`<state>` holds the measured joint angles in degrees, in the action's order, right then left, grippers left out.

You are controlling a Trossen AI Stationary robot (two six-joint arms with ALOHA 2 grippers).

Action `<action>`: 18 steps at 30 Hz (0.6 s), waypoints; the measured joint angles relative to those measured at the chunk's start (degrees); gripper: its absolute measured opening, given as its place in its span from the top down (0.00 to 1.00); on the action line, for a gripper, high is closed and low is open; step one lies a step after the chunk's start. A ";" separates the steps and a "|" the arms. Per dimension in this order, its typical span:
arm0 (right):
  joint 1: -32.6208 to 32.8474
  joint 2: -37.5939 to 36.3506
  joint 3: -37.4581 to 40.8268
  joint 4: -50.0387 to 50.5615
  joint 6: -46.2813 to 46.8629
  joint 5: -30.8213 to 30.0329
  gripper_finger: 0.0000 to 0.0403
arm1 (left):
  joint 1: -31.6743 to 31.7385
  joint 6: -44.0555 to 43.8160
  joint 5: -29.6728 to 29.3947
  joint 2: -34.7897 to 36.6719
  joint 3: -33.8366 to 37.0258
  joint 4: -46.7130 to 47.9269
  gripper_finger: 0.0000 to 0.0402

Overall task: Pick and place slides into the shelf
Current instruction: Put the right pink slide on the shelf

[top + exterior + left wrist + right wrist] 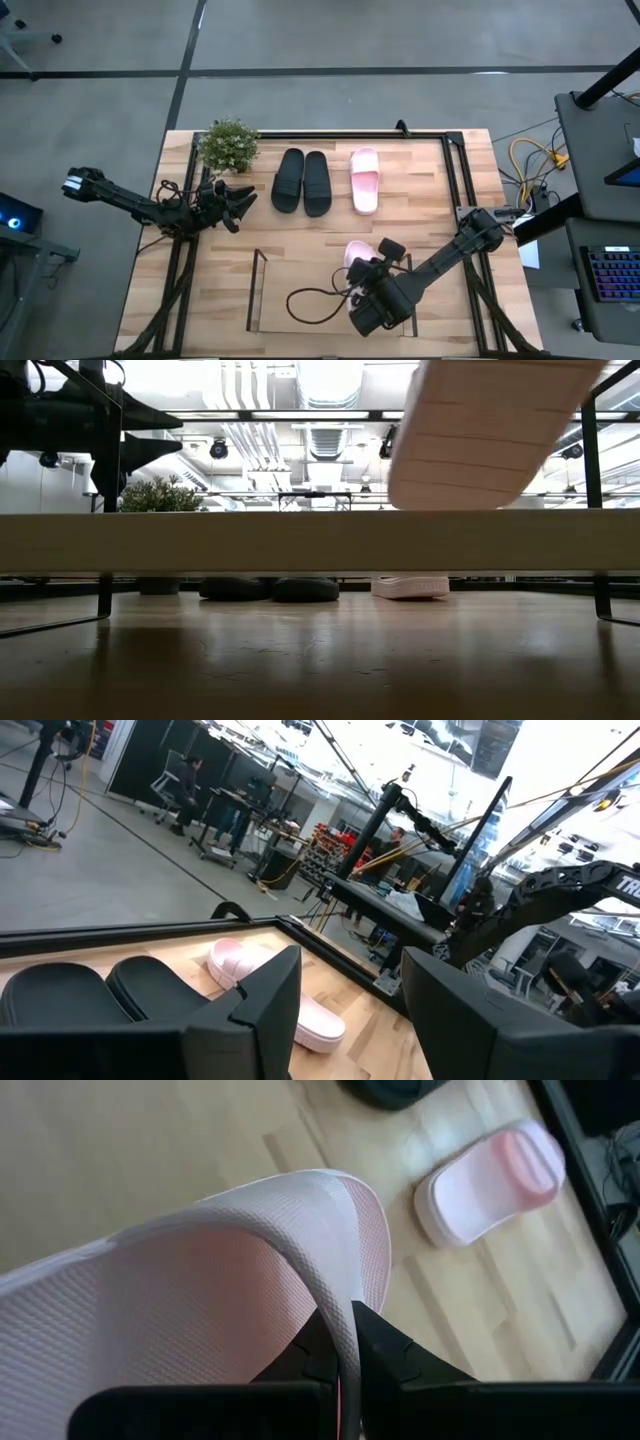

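Observation:
My right gripper is shut on a pale pink slide above the right half of the shelf, a light-wood board with thin dark end frames. The low view shows that slide's ribbed sole tilted just over the board. The black pair and the other pink slide lie flat on the tabletop beyond the shelf. My left gripper hangs open left of the black pair, touching nothing; its wrist view shows the black slides and pink slide ahead. My right gripper pinches the pink slide's broad strap at its curved edge between its two fingers, one on each face of the strap. In the low view the slide is clear of the shelf board, tilted, with its sole facing the near side.
A small potted plant stands at the table's far left corner, close to my left arm. A dark cable loop hangs over the shelf's middle. Dark frame rails run along the table's far and right edges.

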<state>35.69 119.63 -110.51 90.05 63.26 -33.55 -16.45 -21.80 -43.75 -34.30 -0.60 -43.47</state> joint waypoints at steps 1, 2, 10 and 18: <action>0.22 0.00 0.13 -0.01 -0.34 0.49 0.98 | 0.00 0.00 0.00 -0.07 0.00 -0.02 0.60; 0.30 0.00 0.18 -0.01 -0.87 1.14 0.98 | 0.00 0.00 0.01 -0.15 0.00 -0.01 0.60; 1.06 -0.13 1.95 0.01 -3.09 3.40 0.98 | 0.00 -0.02 0.02 -0.29 0.00 -0.02 0.60; 2.53 1.29 7.58 -0.05 -1.30 3.79 0.98 | -0.02 -0.02 0.03 -0.29 0.00 -0.02 0.60</action>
<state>38.21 120.92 -102.93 90.00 61.96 -29.76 -16.47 -21.82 -43.71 -34.59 -0.60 -43.48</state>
